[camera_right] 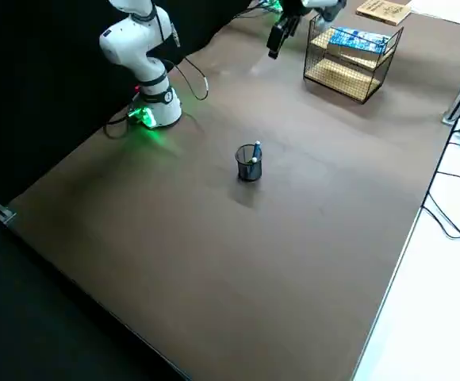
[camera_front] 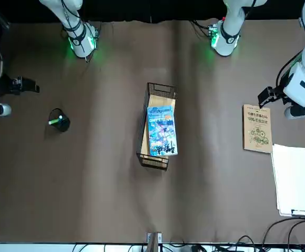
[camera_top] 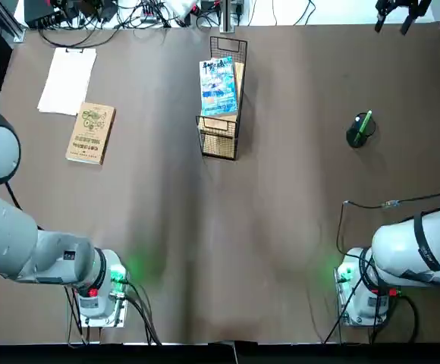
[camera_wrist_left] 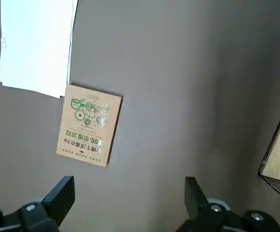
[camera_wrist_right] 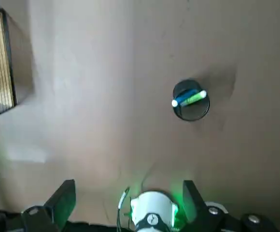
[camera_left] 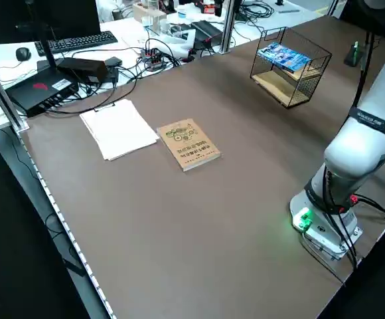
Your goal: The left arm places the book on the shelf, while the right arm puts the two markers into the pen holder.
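The light-blue book (camera_top: 218,85) lies flat on the wooden top of the black wire shelf (camera_top: 220,144) at the table's far middle. Both markers, the blue (camera_wrist_right: 184,98) and the green (camera_top: 365,123), stand together inside the pen holder (camera_top: 358,133) on the right side. My left gripper (camera_wrist_left: 129,195) hangs open and empty, high over the left side near the tan book. My right gripper (camera_wrist_right: 129,195) is open and empty too, raised well above the pen holder. Across the table they show as left gripper (camera_front: 265,96) and right gripper (camera_front: 23,84).
A tan book with a green emblem (camera_top: 91,133) and a white clipboard (camera_top: 67,80) lie at the far left. Cables and electronics (camera_top: 129,11) line the far edge. A thin cable (camera_top: 391,203) runs over the table by the right arm's base (camera_top: 364,292).
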Robot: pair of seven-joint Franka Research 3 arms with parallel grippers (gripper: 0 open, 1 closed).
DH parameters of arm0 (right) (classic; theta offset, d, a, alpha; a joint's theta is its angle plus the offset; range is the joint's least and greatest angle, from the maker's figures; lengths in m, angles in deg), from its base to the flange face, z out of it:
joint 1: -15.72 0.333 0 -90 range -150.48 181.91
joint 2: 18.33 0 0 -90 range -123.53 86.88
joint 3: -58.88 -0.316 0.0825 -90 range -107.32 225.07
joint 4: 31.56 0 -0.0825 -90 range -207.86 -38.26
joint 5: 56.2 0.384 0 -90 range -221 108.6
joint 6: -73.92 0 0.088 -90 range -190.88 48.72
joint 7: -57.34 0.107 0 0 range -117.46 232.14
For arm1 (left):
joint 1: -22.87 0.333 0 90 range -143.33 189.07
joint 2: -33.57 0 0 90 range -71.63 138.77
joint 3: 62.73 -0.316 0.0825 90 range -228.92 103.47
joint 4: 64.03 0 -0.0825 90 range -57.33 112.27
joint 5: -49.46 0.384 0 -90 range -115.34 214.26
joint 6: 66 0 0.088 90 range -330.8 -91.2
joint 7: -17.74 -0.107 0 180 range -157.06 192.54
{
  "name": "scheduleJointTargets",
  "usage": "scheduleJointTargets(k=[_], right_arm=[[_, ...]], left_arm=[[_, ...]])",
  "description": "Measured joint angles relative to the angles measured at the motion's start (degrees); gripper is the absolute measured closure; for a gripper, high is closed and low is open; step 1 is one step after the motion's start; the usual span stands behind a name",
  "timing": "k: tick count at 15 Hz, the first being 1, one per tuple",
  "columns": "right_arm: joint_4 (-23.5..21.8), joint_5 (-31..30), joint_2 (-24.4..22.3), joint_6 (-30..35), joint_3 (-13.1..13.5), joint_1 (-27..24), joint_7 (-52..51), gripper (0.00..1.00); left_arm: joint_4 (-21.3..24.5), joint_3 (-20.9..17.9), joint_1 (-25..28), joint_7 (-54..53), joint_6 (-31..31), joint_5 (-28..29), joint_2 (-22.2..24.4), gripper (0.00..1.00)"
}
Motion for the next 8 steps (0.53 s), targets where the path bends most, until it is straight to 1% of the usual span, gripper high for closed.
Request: scheduleJointTargets(k=[2,5,6,7,8], right_arm=[[-2.26,-0.05,-2.55,-3.91,0.05,0.30,1.10,0.01],[-8.60,-0.25,-7.42,-9.43,0.41,1.35,1.27,0.01],[-10.28,-0.46,-8.70,-10.53,1.28,2.69,1.33,0.00],[-11.45,-0.65,-9.66,-11.14,2.98,4.75,1.45,0.00],[-12.68,-0.88,-10.73,-11.66,6.27,8.02,1.60,0.00]], left_arm=[[0.00,0.00,0.00,0.00,0.01,0.00,0.00,0.00],[0.00,0.00,0.00,0.00,0.02,0.00,0.00,0.00],[0.00,0.00,0.00,0.00,0.02,0.00,0.00,0.00],[0.00,0.00,0.00,0.00,0.02,0.00,0.00,0.00],[0.00,0.00,0.00,0.00,0.02,0.00,0.00,0.00]])
